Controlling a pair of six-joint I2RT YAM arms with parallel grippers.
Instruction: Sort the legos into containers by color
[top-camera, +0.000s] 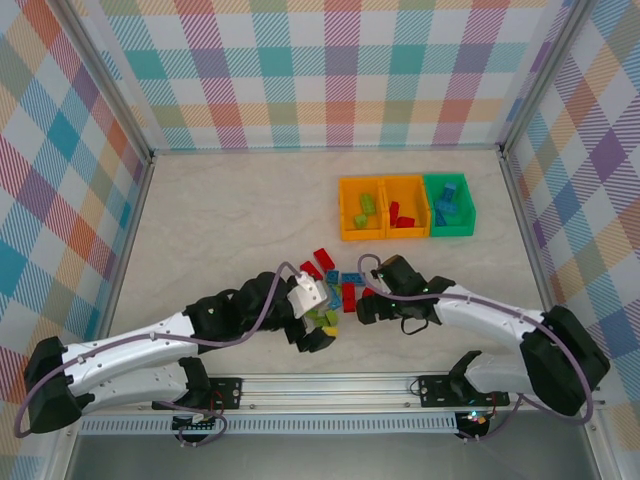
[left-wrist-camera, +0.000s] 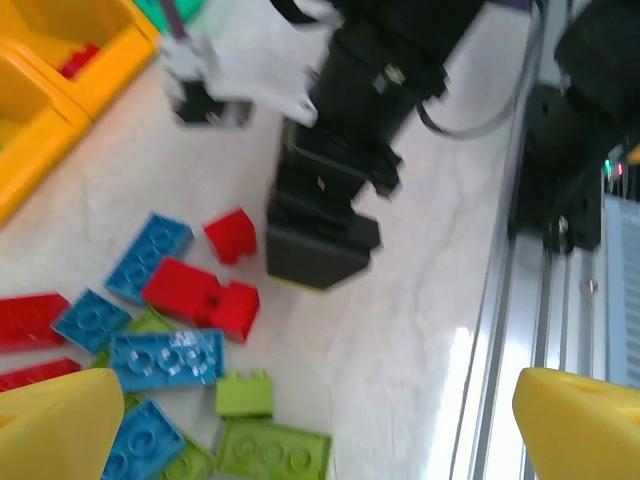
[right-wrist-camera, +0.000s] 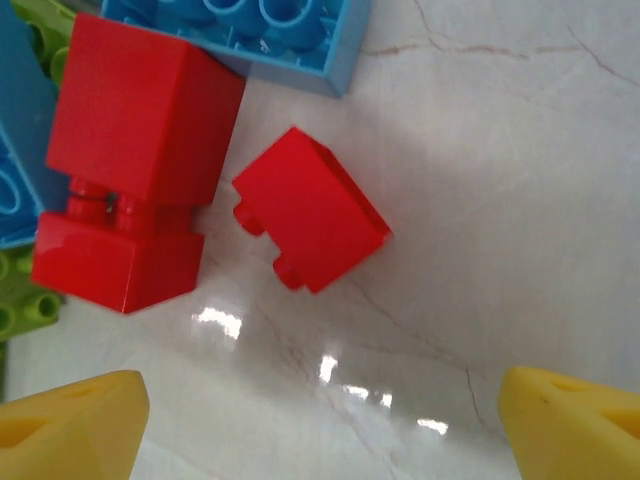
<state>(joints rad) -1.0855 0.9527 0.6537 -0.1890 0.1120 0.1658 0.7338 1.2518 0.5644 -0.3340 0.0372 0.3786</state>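
Right jaws spread wide, their yellow fingertips (right-wrist-camera: 72, 425) at the lower corners of the wrist view. A small red studded plastic brick (right-wrist-camera: 312, 210) lies on the pale marbled table (right-wrist-camera: 500, 150) between and ahead of them, untouched, just beside a red two-brick stack (right-wrist-camera: 135, 170). Left jaws likewise spread, hovering over lime green bricks (left-wrist-camera: 272, 452) and blue bricks (left-wrist-camera: 165, 358) of the loose pile (top-camera: 330, 285). Two orange plastic bins (top-camera: 342, 210) and one green plastic bin (top-camera: 472, 212) stand in a row farther back, each holding bricks.
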